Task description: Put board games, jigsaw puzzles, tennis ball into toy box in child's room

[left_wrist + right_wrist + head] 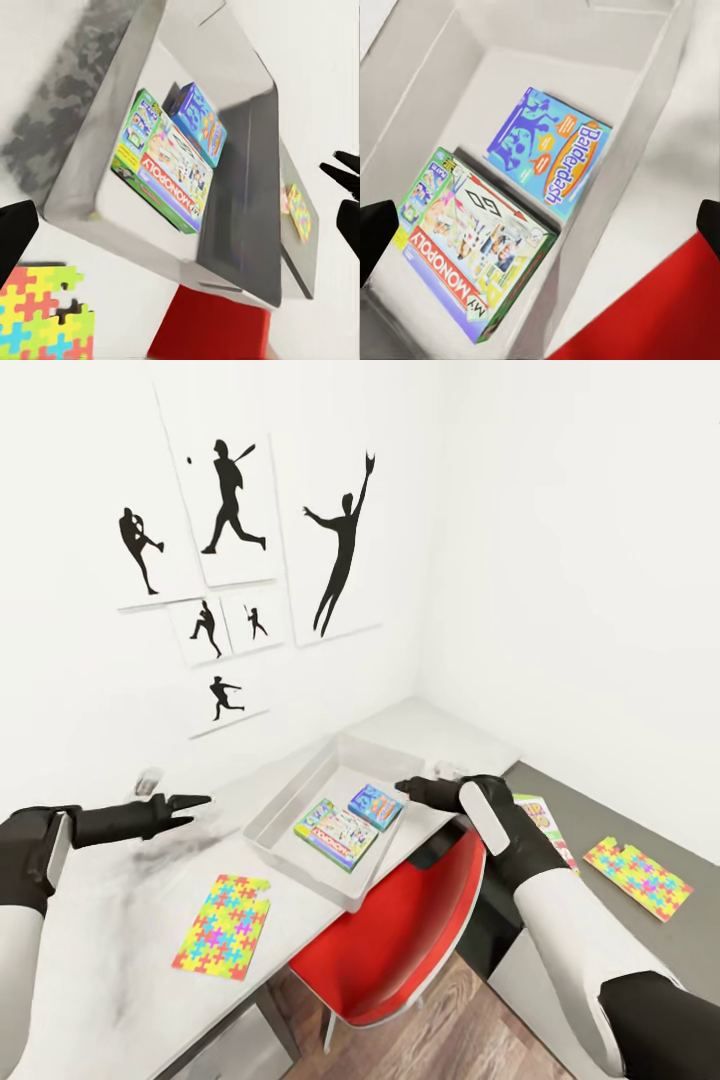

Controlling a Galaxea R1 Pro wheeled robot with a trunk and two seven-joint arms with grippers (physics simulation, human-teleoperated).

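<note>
The thin, stiff, light jigsaw-patterned flat puzzle (pixel 222 926) lies flush near the pale desk's (pixel 100 920) front edge, so the wide-open, empty left pincer (pixel 188 807) should probably slide it over the edge and pinch its rim.

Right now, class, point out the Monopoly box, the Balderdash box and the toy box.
Monopoly box (pixel 484 255), right wrist view, cover centre.
Balderdash box (pixel 547 150), right wrist view, cover centre.
toy box (pixel 290 785), head view, left wall.
</note>
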